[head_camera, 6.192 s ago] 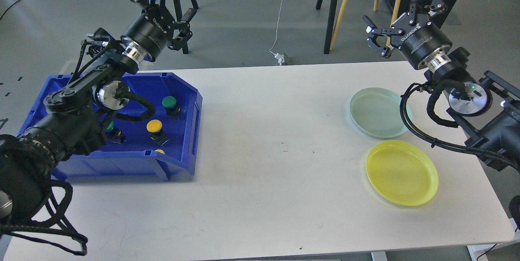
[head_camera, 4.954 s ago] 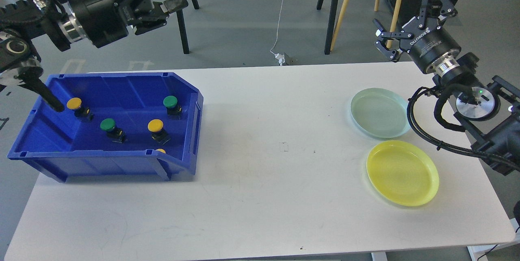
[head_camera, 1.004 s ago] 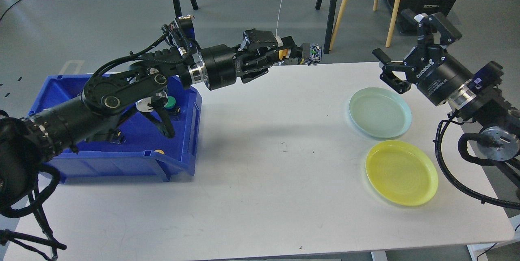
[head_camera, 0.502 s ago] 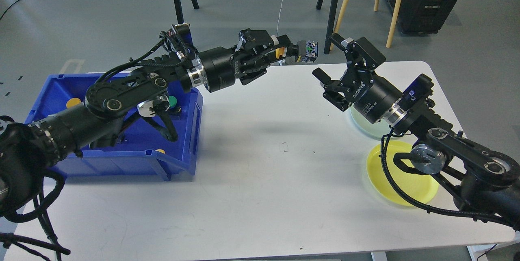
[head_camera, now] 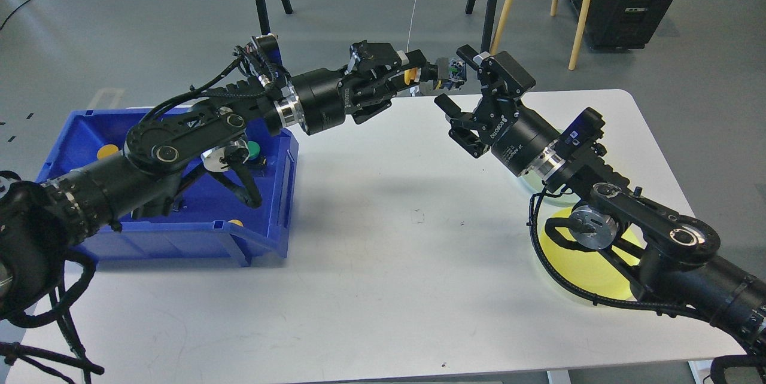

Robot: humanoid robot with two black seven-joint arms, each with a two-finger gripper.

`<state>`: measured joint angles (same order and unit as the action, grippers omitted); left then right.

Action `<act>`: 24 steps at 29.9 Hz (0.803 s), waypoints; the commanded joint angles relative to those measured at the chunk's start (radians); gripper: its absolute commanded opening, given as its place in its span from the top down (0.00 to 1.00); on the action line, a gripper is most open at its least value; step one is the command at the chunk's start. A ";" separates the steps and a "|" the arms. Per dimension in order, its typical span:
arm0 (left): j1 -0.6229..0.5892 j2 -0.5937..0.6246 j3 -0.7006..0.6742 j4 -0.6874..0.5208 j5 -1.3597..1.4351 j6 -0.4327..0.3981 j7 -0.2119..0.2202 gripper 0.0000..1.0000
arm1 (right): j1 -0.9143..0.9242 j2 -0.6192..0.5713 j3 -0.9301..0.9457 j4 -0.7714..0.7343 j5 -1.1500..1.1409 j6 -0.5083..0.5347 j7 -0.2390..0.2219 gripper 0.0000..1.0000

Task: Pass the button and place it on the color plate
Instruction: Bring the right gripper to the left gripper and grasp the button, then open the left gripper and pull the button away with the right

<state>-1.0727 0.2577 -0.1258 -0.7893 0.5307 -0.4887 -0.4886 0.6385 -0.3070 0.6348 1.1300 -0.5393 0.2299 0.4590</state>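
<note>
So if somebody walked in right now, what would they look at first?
Probably the two black arms meeting in mid-air over the far side of the white table: the left gripper holds out a yellow button, and the open right gripper reaches for it. Next, the bright blue bin on the left with a green button inside, and the yellow plate on the right, partly hidden by the right arm.

- The right arm (head_camera: 628, 228) covers part of the yellow plate (head_camera: 562, 264).
- The left arm (head_camera: 179, 145) hides part of the blue bin (head_camera: 263, 240).
- Between the left gripper's (head_camera: 428, 76) fingers, the button's (head_camera: 410, 75) cap barely shows.
</note>
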 commanded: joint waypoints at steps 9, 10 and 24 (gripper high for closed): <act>0.017 0.000 -0.018 0.005 0.000 0.000 0.000 0.93 | 0.009 0.011 -0.001 -0.016 -0.005 -0.001 -0.002 0.80; 0.019 0.000 -0.020 0.005 0.000 0.000 0.000 0.93 | 0.009 0.014 -0.001 -0.019 -0.007 -0.004 -0.003 0.88; 0.057 -0.002 -0.081 0.004 -0.006 0.000 0.000 0.08 | -0.017 0.009 0.022 -0.016 0.010 -0.067 -0.007 1.00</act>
<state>-1.0216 0.2563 -0.1916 -0.7844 0.5283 -0.4887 -0.4885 0.6353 -0.2920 0.6456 1.1131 -0.5334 0.1788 0.4521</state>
